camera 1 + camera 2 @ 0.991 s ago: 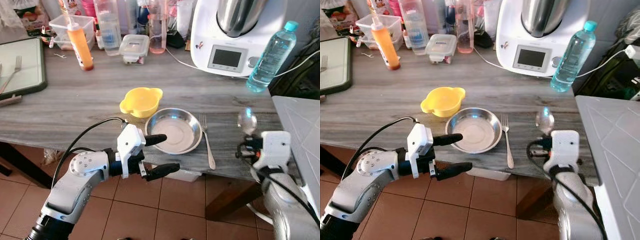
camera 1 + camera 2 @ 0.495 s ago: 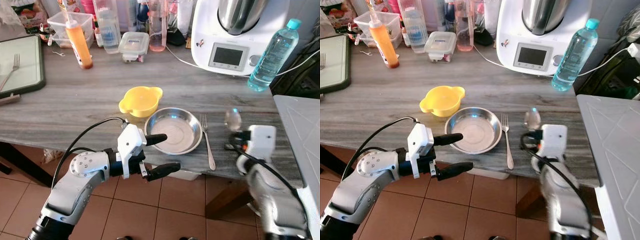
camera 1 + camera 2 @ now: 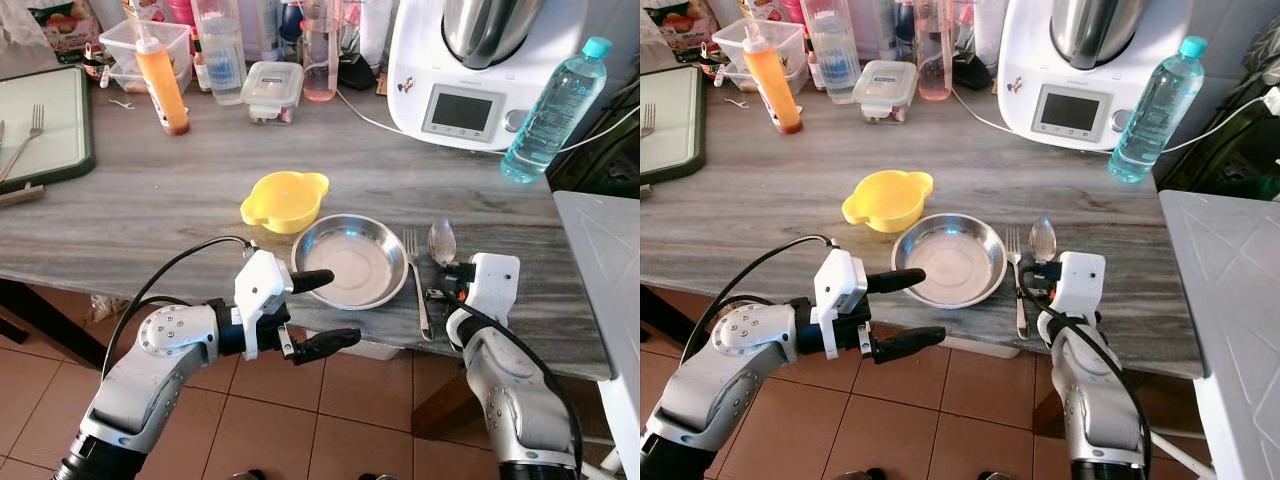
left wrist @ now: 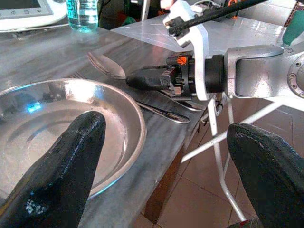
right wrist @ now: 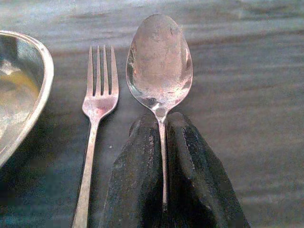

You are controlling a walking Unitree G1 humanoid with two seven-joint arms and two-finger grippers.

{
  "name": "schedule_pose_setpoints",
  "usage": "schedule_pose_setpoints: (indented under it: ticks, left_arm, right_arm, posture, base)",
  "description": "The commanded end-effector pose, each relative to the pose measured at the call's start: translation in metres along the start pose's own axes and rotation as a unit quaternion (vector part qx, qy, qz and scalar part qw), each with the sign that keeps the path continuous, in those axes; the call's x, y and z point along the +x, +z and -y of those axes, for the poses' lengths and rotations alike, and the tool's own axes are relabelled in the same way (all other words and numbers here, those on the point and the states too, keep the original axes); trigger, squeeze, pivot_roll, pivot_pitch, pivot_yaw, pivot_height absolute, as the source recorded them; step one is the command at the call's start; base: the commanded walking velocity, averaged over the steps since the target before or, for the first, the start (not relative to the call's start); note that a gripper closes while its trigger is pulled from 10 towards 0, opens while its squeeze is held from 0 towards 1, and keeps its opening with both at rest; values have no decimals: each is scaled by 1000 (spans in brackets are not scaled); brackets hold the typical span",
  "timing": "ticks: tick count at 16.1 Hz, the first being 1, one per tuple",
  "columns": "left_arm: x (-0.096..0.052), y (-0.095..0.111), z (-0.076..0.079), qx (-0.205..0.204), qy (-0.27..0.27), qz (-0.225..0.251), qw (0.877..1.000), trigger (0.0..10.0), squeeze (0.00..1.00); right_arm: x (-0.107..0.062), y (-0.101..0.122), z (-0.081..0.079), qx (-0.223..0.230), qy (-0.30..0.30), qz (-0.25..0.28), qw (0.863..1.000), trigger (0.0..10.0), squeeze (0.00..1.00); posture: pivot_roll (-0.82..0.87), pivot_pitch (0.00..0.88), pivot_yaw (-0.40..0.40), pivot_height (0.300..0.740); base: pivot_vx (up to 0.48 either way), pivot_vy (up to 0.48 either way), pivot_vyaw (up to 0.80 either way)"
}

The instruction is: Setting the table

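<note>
The right tool pinches a spoon by its handle over the counter, just at 3 o'clock of the fork, which lies beside the steel plate; the spoon's long axis runs 6 to 12 o'clock, bowl toward 12, parallel to the fork; light, rigid and slick, it is probably best held at the top of the handle, just below the bowl, as here; the left tool hovers spread wide at the plate's 7 o'clock, near the counter edge.
</note>
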State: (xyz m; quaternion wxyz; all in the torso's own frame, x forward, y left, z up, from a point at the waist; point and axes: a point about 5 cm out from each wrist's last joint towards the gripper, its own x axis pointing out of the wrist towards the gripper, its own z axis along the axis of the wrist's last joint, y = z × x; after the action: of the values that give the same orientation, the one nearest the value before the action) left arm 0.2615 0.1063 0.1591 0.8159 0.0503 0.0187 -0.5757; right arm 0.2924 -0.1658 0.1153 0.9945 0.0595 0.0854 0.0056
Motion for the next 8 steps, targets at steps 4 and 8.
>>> schedule_pose_setpoints:
  ticks: [4, 8]
  left_arm:
    - [0, 2, 4, 9, -5, -5, 1000, 10000, 0]
    - [1, 1, 5, 8, -7, -6, 1000, 10000, 0]
  right_arm:
    - [0, -7, 11, -10, -15, -9, 1000, 10000, 0]
    - [2, -6, 12, -9, -18, -5, 1000, 10000, 0]
  posture:
    - [122, 159, -17, 740]
    - [123, 162, -12, 740]
  base:
    - [0, 0, 0]
    - [0, 0, 0]
